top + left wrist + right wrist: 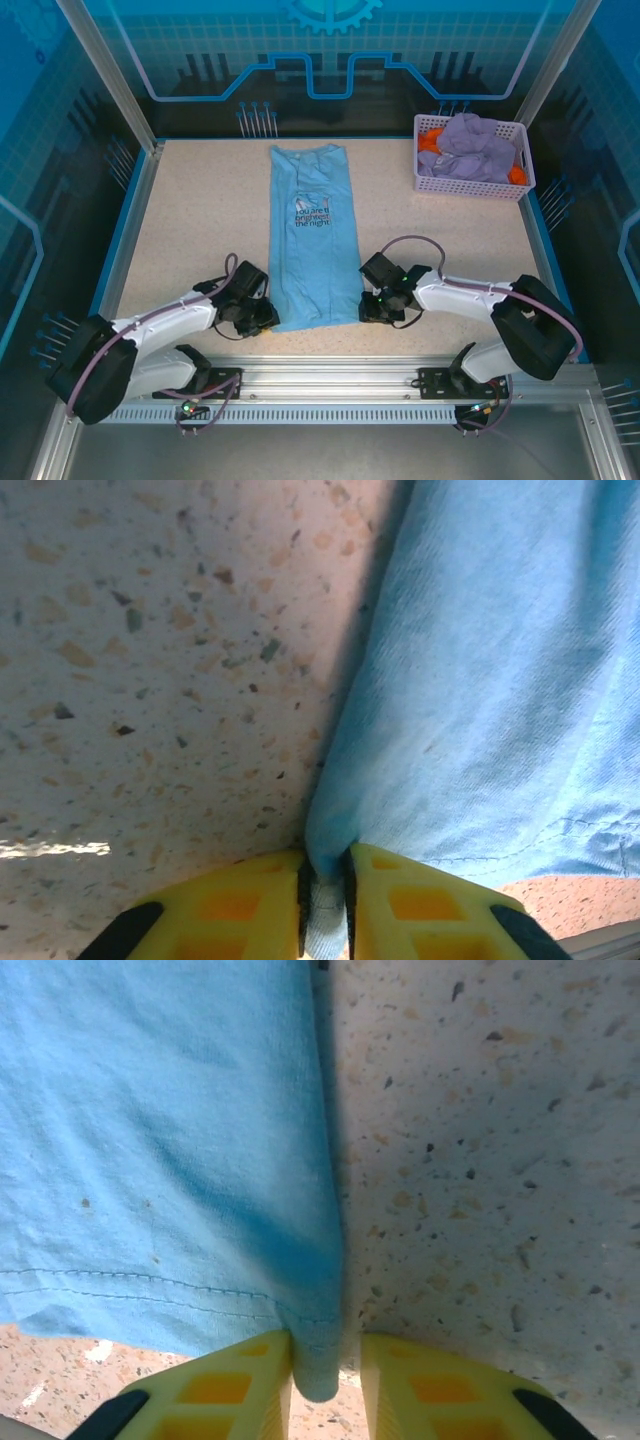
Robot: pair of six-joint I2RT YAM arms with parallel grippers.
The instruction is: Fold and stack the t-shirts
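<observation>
The blue shirt point(312, 235) lies flat along the middle of the bench point(190, 220), sides turned in to a long strip, collar at the far end and hem near the arms; the step in hand looks like the cross fold, hem carried up toward the collar; the left hand point(324, 868) is clamped tight on the hem's left corner, cloth bunched between its pads; the right hand point(326, 1350) straddles the right corner but is slightly open, the cloth against one pad and a gap showing to the other, so it probably has no firm grip. To do this well, close the right hand fully before any lift; raise both corners together and level, so the hem stays straight and the tucked sides do not spill out; carry them forward low, let the cloth roll over itself, and lay the hem square on the shoulders before letting go. A purple shirt point(478, 145) and an orange shirt point(432, 140) wait in the basket point(470, 186) at the far right, bunched together.
</observation>
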